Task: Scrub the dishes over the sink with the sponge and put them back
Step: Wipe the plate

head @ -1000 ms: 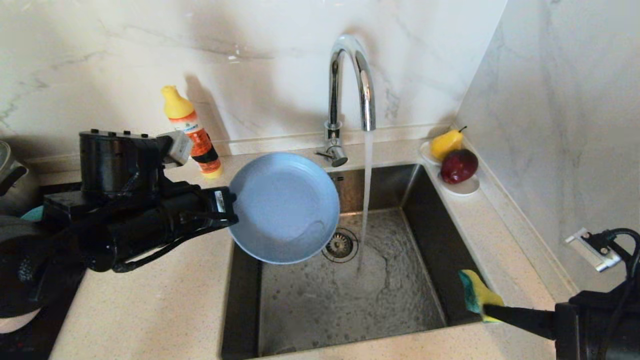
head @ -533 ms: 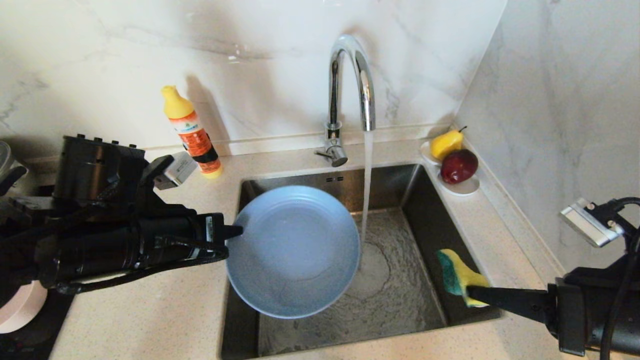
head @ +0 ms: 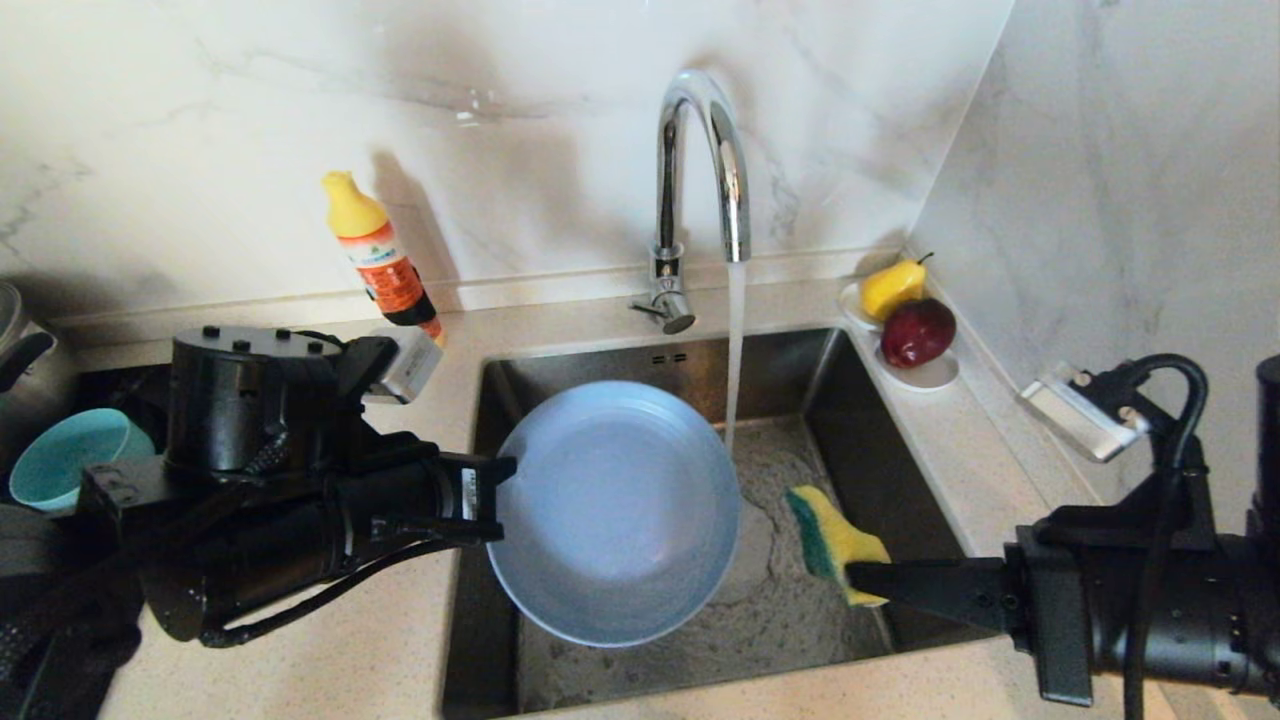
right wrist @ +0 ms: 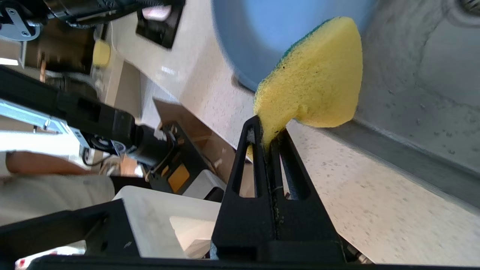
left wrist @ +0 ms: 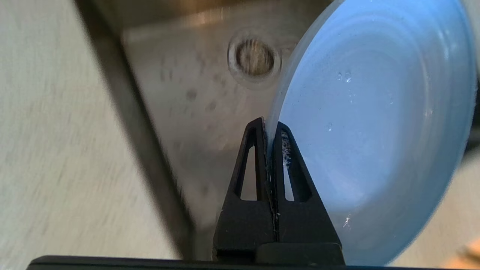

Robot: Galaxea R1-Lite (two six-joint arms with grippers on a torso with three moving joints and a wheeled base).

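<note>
1. Since a second ago in the head view, both arms have closed in over the sink (head: 860,400). The left gripper (head: 497,497) has swung the grey-blue plate (head: 615,515) from the sink's back-left corner to hang over its middle. The right gripper (head: 862,582) has carried the sponge (head: 828,540) from the sink's right edge inward, so it now sits just beside the plate's rim, not yet touching. Water runs from the tap (head: 700,160) past the plate's far edge. A teal bowl (head: 70,465) waits at the tabletop's left edge; the pink bowl is not to be made out.

2. Left wrist view: the left gripper (left wrist: 270,127) is clamped tight on the plate's (left wrist: 375,123) thin rim, with the drain strainer (left wrist: 255,58) beyond. That grip is narrow, so scrubbing pressure should stay light and near the held side, or the plate may pivot.

3. Right wrist view: the right gripper (right wrist: 268,125) pinches one corner of the sponge (right wrist: 313,82), yellow face toward the camera, only a sliver of the green side showing. The plate behind it is cut off. I judge the green face should meet the plate's inner surface flat.
</note>
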